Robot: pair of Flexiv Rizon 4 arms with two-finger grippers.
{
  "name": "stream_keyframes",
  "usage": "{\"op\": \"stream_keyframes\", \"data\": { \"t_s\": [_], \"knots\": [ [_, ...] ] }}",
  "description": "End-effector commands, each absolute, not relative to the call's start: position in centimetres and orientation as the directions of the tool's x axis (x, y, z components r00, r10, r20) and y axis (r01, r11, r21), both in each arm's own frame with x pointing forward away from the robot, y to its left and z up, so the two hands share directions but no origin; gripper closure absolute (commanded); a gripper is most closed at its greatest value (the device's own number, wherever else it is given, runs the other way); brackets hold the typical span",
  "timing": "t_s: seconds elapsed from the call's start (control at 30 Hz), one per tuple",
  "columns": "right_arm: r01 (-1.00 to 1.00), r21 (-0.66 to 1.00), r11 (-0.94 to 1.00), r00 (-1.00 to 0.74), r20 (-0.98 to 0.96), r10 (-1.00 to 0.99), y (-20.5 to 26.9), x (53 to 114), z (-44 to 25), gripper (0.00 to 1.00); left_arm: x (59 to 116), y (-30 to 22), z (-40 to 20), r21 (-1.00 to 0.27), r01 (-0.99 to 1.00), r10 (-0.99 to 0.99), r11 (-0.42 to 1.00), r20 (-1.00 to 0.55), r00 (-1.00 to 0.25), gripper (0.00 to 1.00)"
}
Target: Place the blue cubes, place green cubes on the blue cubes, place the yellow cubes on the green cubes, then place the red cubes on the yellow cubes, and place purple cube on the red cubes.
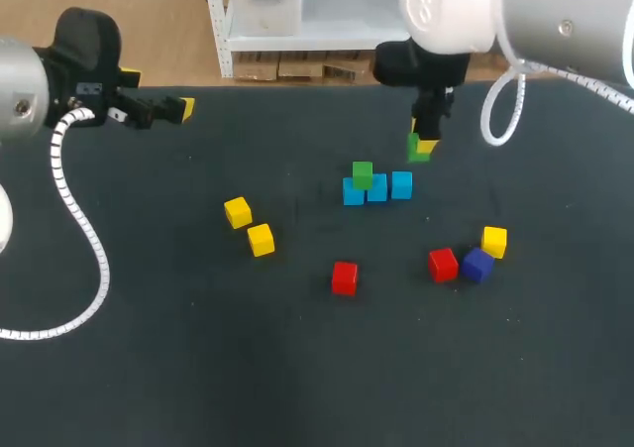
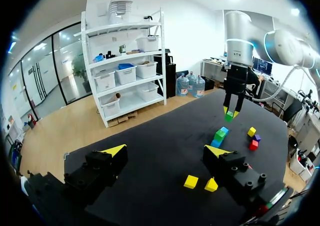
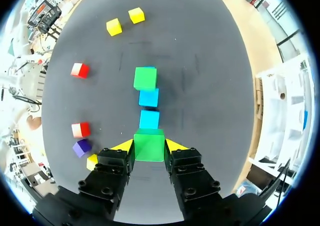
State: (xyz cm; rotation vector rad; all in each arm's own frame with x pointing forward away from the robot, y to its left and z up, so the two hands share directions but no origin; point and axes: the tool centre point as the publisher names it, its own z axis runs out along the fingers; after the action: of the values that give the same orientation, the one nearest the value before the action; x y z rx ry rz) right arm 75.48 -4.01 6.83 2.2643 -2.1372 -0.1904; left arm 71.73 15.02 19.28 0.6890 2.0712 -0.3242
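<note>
Dark desk (image 1: 149, 368) carried everything. Left jaws hung open and empty at the far left. Three blue cubes (image 1: 377, 189) sat in a row mid-desk, the leftmost topped by a green cube (image 1: 363, 174). Right jaws gripped a second green cube (image 1: 417, 148) in the air near the row's right end.

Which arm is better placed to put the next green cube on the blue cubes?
Right: the right gripper holds a green cube near the blue cubes; the left gripper is empty, far off.

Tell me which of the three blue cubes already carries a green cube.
The blue cube at the row's left end in the head view, farthest from the right gripper: a green cube sits on it and partly over the middle one; only the right one is bare.
</note>
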Motion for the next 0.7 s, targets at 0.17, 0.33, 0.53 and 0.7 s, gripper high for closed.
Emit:
{"op": "stream_keyframes", "data": {
  "t_s": [0.17,0.33,0.53,0.7],
  "knots": [
    [-0.988,0.123,-0.090,0.080,-0.086,-0.993,-2.1,74.9,6.1,1.00,71.8,15.3,19.1,0.026,0.594,0.345,0.804,-0.834,-0.431,0.00],
    [-0.986,0.139,-0.087,0.075,-0.088,-0.993,-1.5,74.4,5.4,1.00,71.8,15.3,19.1,0.026,0.594,0.345,0.804,-0.834,-0.431,0.00],
    [-0.985,0.152,-0.084,0.069,-0.096,-0.993,-1.1,74.1,4.7,1.00,71.8,15.3,19.1,0.026,0.594,0.345,0.804,-0.834,-0.431,0.00],
    [-0.984,0.159,-0.077,0.064,-0.090,-0.994,-0.7,74.3,4.1,1.00,71.8,15.3,19.1,0.026,0.594,0.345,0.804,-0.834,-0.431,0.00]
  ]
}}
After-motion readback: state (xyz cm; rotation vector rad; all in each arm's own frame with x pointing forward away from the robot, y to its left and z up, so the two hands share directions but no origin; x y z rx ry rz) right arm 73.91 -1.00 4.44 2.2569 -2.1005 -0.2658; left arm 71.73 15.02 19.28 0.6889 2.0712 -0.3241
